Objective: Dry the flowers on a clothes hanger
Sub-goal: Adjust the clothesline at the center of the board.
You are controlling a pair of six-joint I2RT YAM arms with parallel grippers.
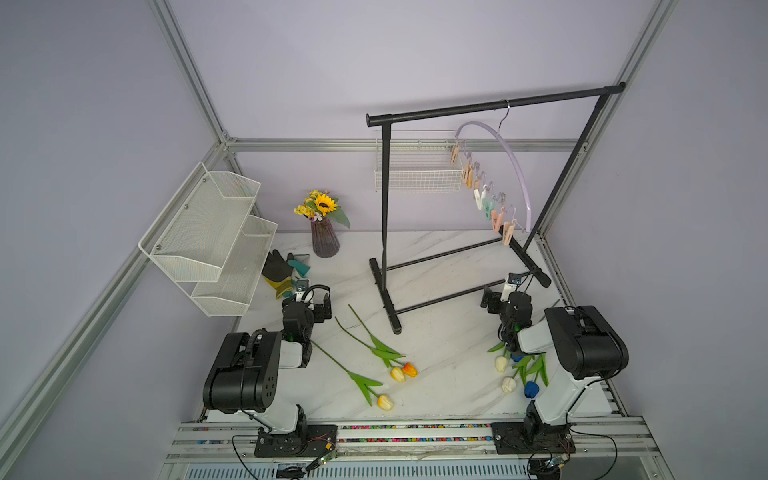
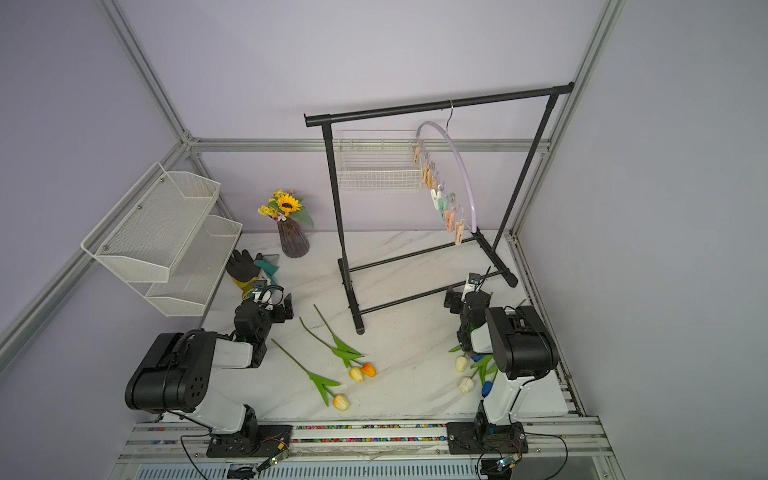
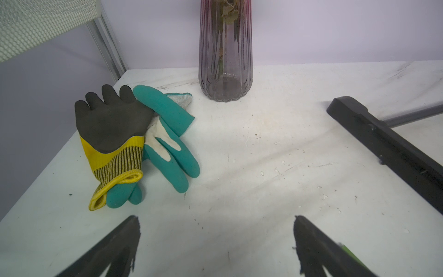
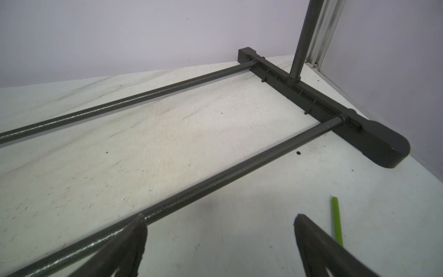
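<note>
Hovering left gripper (image 3: 216,219): jaws spread wide with nothing between them, only bare tabletop (image 3: 239,156) beneath.
Ahead of it: a black-and-yellow work glove (image 3: 110,124) lies partly over a teal glove (image 3: 167,115); the purple ribbed vase (image 3: 225,60) stands behind them, close to the back wall.
The right gripper (image 4: 219,218): jaws released too, gripping nothing. In the right wrist view one finger overlaps the near lower bar of the garment rack (image 1: 457,109); contact cannot be told.
Beside that gripper: the cut end of a green stem (image 4: 336,220) lies on the tabletop next to the other finger.
Left group of flowers (image 1: 397,374): three lie flat between the two arms. A yellow head touches the orange tulip (image 1: 409,369), and a yellow-orange tulip (image 1: 385,402) lies apart, nearer the front edge.
Right group: a white tulip (image 1: 501,363), a second white tulip (image 1: 508,384) and a blue tulip (image 1: 531,389) lie bunched, their stems running under the right arm. Another blue head is mostly hidden there.
Lilac clothes hanger (image 1: 516,166): hooked on the rack's top bar, turned at an angle in both top views, with no flowers clipped to it.
Its clips (image 1: 485,208): a row of pink, white and mint pegs, all empty.
Further out: a sunflower bouquet (image 1: 325,203) in the vase, a white wire basket (image 1: 417,174) on the back wall, and white mesh shelves (image 1: 208,224) on the side wall.
</note>
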